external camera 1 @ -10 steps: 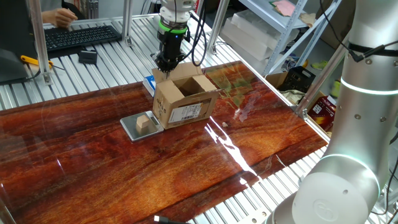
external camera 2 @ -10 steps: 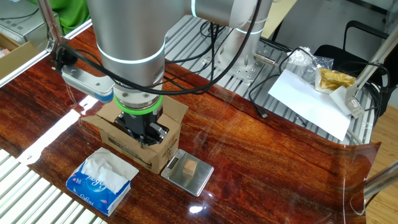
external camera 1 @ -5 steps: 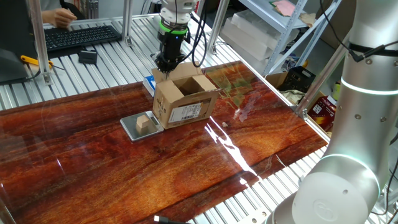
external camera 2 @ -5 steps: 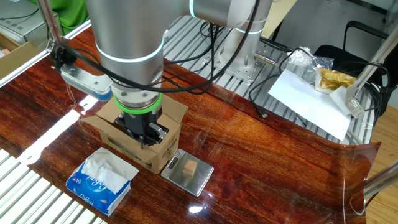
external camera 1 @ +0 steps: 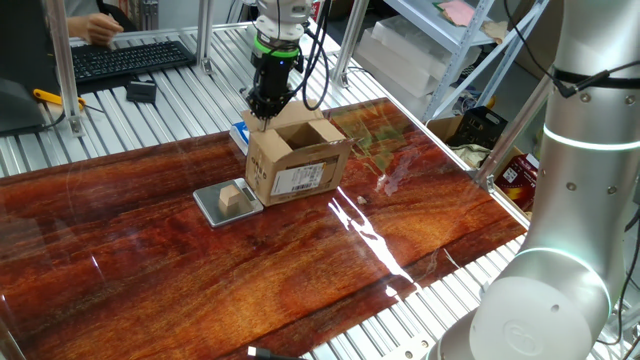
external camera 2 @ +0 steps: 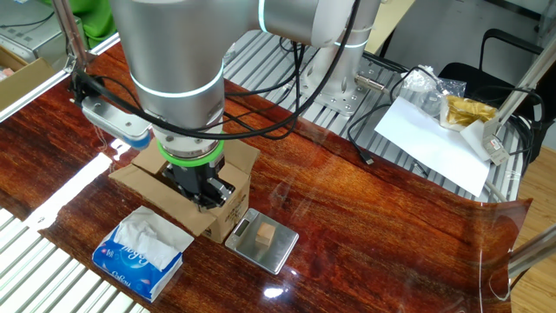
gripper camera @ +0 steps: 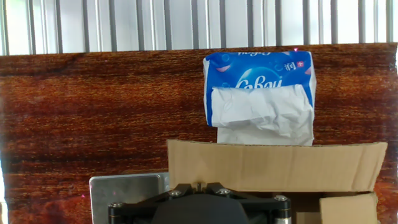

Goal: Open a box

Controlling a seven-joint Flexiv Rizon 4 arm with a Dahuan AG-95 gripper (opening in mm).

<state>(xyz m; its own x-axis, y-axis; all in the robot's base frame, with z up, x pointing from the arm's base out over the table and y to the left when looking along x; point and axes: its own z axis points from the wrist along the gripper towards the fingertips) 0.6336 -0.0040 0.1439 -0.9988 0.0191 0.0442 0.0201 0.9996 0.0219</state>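
The box (external camera 1: 296, 160) sits on the red-brown wooden table (external camera 1: 200, 270) with its top open, label side facing one fixed camera, a small metal scale (external camera 1: 216, 207) carrying a tan wooden cube (external camera 1: 232, 197) just beside it. The gripper (external camera 1: 264, 111) points down at the box's far edge with its jaws closed, seemingly against the outward-folded flap (gripper camera: 273, 165), though the contact itself is hidden. A blue tissue packet (gripper camera: 258, 96) lies just beyond that flap

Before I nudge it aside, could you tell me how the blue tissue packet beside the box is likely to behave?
The tissue packet looks soft and light: its film wrapper is crumpled and loose white tissue spills from the top, so it would probably squash rather than resist. Lying flat on the glossy table, it should slide, not tip.
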